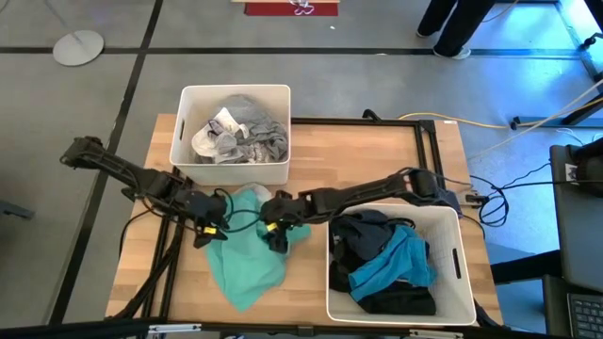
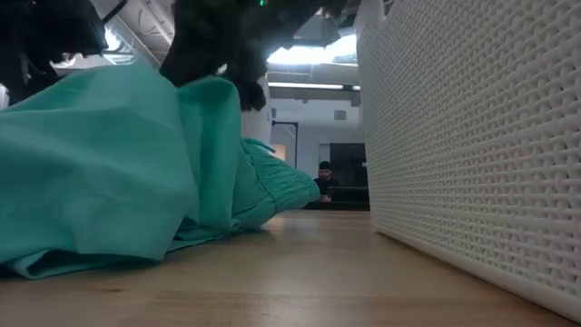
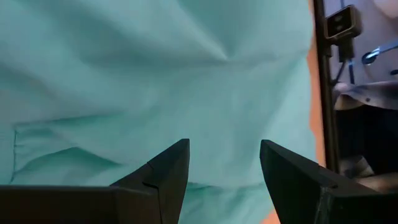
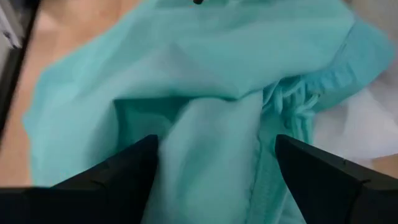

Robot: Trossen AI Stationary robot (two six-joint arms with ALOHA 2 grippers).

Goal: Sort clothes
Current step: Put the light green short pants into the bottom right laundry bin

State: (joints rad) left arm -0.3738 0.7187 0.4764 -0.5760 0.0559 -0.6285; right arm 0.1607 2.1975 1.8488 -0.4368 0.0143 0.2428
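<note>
Currently both of my tools are above one mint green garment (image 1: 247,259), which lies spread on the table (image 1: 306,297) between the two bins. My left tool (image 1: 209,233) sits at the garment's left edge with its fingers apart; in the left wrist view the fabric fills the space ahead of the two fingertips (image 3: 168,171) and nothing is clamped between them. My right tool (image 1: 275,235) sits at the garment's upper right edge, fingers at full spread, with a raised fold of the cloth lying below the gap between them. I judge that the two tools are stationed at opposite sides so that the cloth can be gathered or lifted evenly rather than dragged from one corner. In the low view the garment stands bunched into a ridge under the dark tool body.

Count, nearest first: one loose garment on the table; two tools, both above it. Two white bins. The near right bin (image 1: 462,273) holds dark garments (image 1: 363,240) and one teal garment (image 1: 391,268); the number of dark pieces cannot be told. The far left bin (image 1: 188,141) holds white and grey garments (image 1: 240,132), tangled, so no exact count. By colour, I judge the mint piece belongs with the coloured load.
</note>
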